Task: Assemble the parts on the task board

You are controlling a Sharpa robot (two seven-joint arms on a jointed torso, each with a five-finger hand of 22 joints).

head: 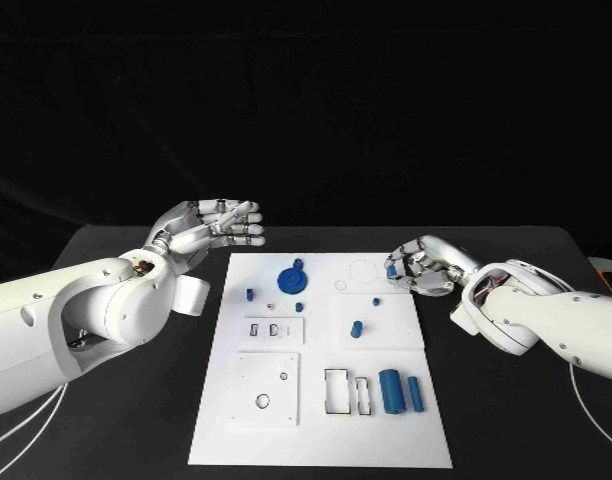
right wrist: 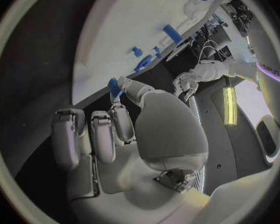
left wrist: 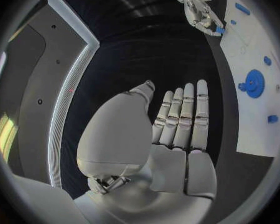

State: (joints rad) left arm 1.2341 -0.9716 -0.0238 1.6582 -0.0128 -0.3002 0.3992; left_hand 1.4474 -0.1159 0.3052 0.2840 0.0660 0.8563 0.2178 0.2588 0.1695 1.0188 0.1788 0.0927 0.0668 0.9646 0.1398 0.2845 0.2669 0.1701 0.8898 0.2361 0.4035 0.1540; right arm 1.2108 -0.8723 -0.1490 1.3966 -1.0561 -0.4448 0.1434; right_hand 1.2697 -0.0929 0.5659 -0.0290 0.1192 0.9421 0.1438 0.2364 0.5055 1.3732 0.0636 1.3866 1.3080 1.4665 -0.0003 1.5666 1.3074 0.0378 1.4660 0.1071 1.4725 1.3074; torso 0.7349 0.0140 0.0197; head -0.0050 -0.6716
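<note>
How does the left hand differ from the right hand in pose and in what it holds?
The left hand holds nothing, its fingers stretched out straight; the right hand pinches a small blue part at its fingertips. The left hand is off the task board, by its far left corner; the right hand is at the board's far right edge. Both are silver.

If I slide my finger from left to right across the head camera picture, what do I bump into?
Left robot hand → blue gear → right robot hand, all at the far end of the task board.
</note>
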